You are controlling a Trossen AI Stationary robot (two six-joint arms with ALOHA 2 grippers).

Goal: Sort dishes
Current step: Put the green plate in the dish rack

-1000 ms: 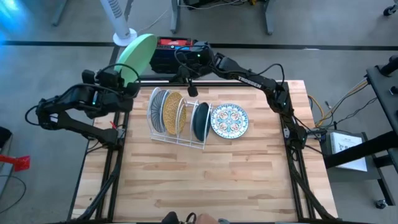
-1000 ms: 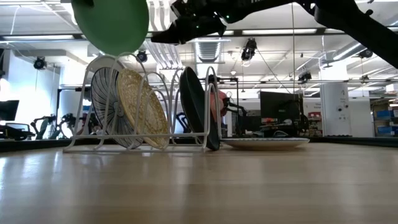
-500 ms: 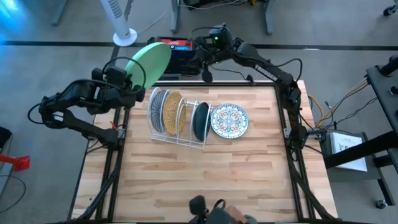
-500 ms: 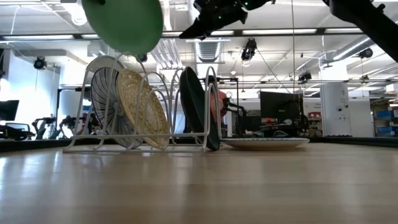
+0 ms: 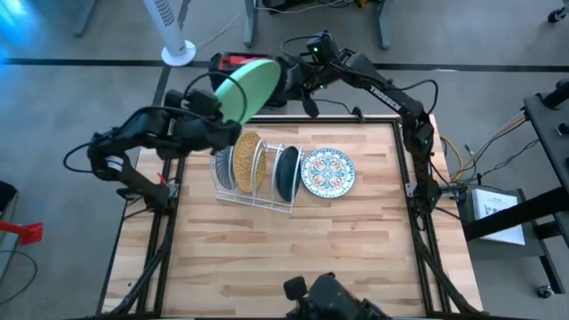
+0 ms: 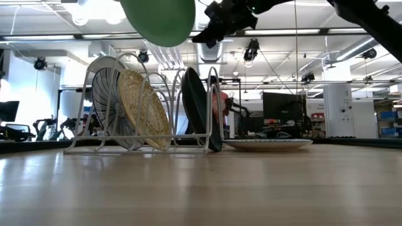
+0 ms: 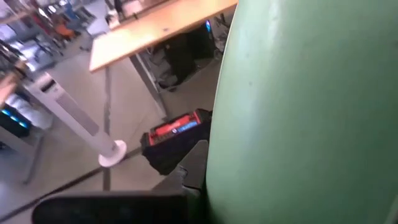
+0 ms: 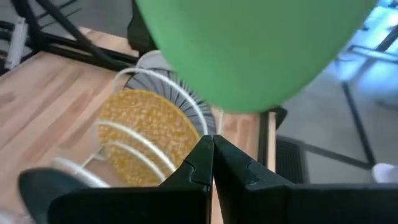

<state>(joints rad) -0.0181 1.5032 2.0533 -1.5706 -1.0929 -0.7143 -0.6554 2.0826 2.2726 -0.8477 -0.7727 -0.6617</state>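
Below my left pincer [image 5: 216, 127], the rack [image 5: 253, 171] holds four plates; the flowered plate [image 5: 328, 172] lies flat beyond. My left pincer is clamped on the green plate [image 5: 246, 89], raised; my right pincer [image 5: 304, 84], closed empty, hangs beside it.

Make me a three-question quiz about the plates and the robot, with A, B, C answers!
1. Where is the green plate?
A. in the air above the wire rack
B. flat on the table
C. on the floor

2. How many plates stand in the rack?
A. one
B. four
C. six

3. The right gripper is:
A. shut and empty
B. holding a cup
C. wide open

Answers: 1 A, the left gripper holds it up over the rack. 2 B, plain grey, grey-striped, yellow and dark ones stand there. 3 A, its fingers meet with nothing between.
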